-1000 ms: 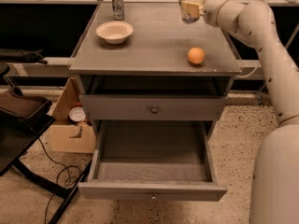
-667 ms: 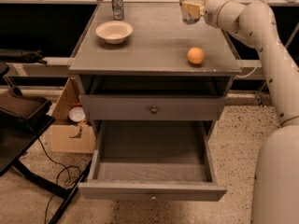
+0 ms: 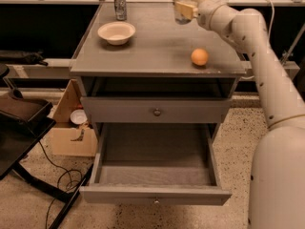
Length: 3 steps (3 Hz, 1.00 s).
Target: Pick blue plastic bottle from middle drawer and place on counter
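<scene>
Done: You can see the middle drawer (image 3: 155,151), below and in front of the orange (image 3: 199,57), pulled out with its grey floor bare. The blue plastic bottle (image 3: 179,4) is already out of it.
Bottle: It is held upright in the air behind the orange and a little to its left, at the far edge of the tabletop (image 3: 157,49).
Pincer: The pincer (image 3: 184,9) is also behind the orange at that far edge, pinching the bottle round its middle.
Left: Treat the placing as unfinished. The bottle's base still hangs above the tabletop, so lowering it, letting go and drawing the arm away appear to remain.
Count, task things: one bottle, one open drawer, one tabletop, one pincer.
Count, others: one orange; one white bowl (image 3: 116,32), left of the orange; one silver can (image 3: 119,3), left of and behind the orange; one shut drawer front (image 3: 155,111), below the orange.
</scene>
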Available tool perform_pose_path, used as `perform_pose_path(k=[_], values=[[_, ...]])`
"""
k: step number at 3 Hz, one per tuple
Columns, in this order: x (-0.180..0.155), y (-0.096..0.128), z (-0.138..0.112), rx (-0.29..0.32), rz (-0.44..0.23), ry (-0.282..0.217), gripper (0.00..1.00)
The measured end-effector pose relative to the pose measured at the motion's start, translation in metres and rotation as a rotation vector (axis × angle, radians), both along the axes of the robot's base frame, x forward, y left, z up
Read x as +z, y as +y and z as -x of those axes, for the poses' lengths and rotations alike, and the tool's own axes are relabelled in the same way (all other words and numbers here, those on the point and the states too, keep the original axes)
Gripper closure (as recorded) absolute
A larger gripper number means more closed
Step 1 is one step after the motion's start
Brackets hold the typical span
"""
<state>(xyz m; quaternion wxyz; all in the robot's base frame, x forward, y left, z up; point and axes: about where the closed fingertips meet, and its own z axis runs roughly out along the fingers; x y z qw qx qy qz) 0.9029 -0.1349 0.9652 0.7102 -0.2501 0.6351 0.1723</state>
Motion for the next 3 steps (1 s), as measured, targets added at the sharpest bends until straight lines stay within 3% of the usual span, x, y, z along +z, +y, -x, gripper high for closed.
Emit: perform_pose_path(k=[1,2,3], values=[[-0.004,0.024,-0.01,0.022,0.013,-0.006,1.0],[-0.019,0.032,-0.026,0.005,0.051,0.03,1.0],[-0.044,0.019,-0.046,-0.052,0.014,0.11,1.0]])
